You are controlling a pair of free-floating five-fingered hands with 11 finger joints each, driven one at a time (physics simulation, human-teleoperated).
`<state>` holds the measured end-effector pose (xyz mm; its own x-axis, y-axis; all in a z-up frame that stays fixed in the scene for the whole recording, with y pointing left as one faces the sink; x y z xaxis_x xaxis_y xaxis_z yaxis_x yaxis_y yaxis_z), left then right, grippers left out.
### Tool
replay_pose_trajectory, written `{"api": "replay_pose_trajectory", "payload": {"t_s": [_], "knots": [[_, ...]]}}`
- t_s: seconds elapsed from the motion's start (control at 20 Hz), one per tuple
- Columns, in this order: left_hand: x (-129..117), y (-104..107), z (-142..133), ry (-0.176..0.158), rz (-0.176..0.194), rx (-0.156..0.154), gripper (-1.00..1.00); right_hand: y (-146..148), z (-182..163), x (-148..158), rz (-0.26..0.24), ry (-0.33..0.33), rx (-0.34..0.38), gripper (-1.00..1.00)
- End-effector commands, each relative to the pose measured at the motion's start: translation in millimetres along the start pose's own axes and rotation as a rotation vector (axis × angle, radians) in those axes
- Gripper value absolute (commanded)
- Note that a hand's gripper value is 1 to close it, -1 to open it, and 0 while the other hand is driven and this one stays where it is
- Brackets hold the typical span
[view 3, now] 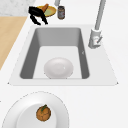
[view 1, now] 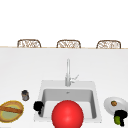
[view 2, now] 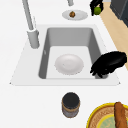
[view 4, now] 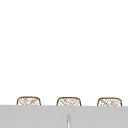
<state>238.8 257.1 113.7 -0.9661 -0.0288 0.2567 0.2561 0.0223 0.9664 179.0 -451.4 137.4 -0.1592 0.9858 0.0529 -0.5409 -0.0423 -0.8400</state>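
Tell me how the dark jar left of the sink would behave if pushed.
The jar looks short and squat, standing upright on flat counter, so it would probably slide rather than tip. On its side, its round body would likely roll. It may be glass, so possibly fragile.

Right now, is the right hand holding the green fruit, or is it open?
Holding it. The right hand has its fingers curled round the green fruit, beside the plate right of the sink.

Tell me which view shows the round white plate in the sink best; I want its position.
The left side view: the round white plate lies whole on the basin floor. The right side view shows it too. In the front view a red ball hides it.
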Motion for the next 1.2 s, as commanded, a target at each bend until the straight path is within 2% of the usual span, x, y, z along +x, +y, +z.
{"api": "replay_pose_trajectory", "payload": {"t_s": [0.0, 0.1, 0.55, 1.15], "knots": [[0, 0, 0, 0.0, 0.0, 0.0, 0.0, -24, 2, 5, -0.027, 0.0, 0.038, 1.0], [0, 0, 0, 0.0, 0.0, 0.0, 0.0, -32, 5, 14, -0.04, 0.0, 0.043, 1.0], [0, 0, 0, 0.0, 0.0, 0.0, 0.0, -67, 19, 68, -0.025, 0.003, 0.006, 1.0], [0, 0, 0, 0.0, 0.0, 0.0, 0.0, -95, 15, 158, -0.033, -0.011, 0.003, 1.0]]}}
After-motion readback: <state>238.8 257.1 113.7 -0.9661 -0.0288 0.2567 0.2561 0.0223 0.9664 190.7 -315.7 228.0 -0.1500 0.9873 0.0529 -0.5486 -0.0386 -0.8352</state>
